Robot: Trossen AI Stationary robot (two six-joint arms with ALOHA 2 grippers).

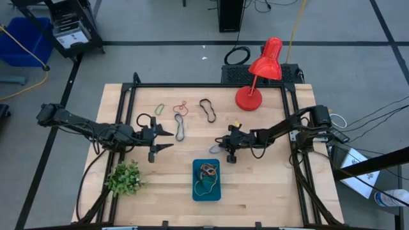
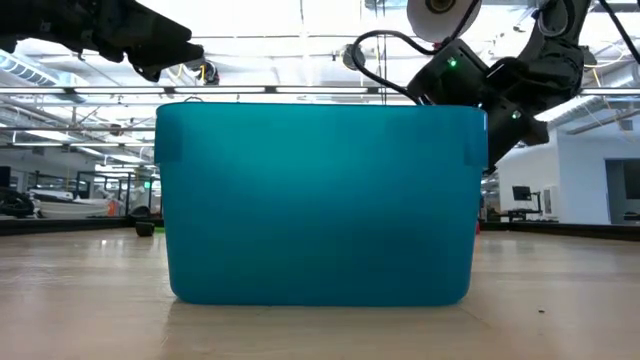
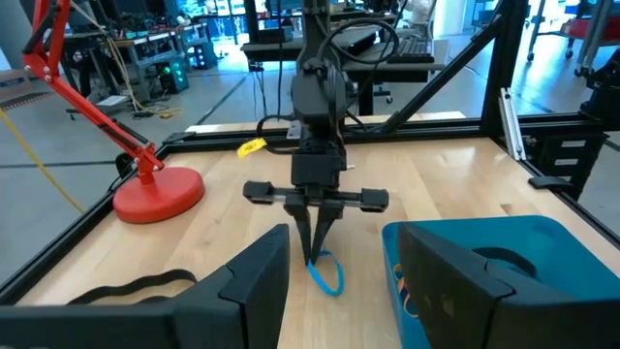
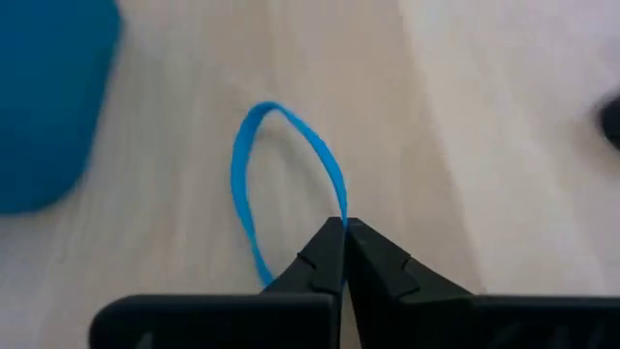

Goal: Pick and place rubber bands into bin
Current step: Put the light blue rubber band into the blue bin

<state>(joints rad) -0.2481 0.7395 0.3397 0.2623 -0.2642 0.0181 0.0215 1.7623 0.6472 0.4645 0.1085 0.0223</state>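
Observation:
The teal bin (image 1: 206, 190) sits near the table's front middle with several rubber bands (image 1: 207, 171) inside. In the low view the bin (image 2: 320, 200) fills the foreground. A blue rubber band (image 4: 254, 155) lies on the wood just beyond the bin's far right corner, and my right gripper (image 4: 344, 228) is shut on it. More rubber bands lie farther back: green (image 1: 160, 109), red (image 1: 181, 106) and black (image 1: 207, 110), (image 1: 181, 128). My left gripper (image 1: 165, 139) hovers open to the left of the bin, holding nothing. My right gripper pinches one strand of the blue band (image 4: 339, 206) between its two fingertips (image 3: 312, 247), at the end of the loop nearest the gripper. The fingers slant down from the table's right. The rest of the loop (image 3: 329, 276) lies slack on the wood.
A red desk lamp (image 1: 249, 97) stands at the back right. A small green plant (image 1: 124, 177) sits at the front left. A black frame (image 1: 192, 85) runs around the tabletop. Bare wood lies to the right of the bin.

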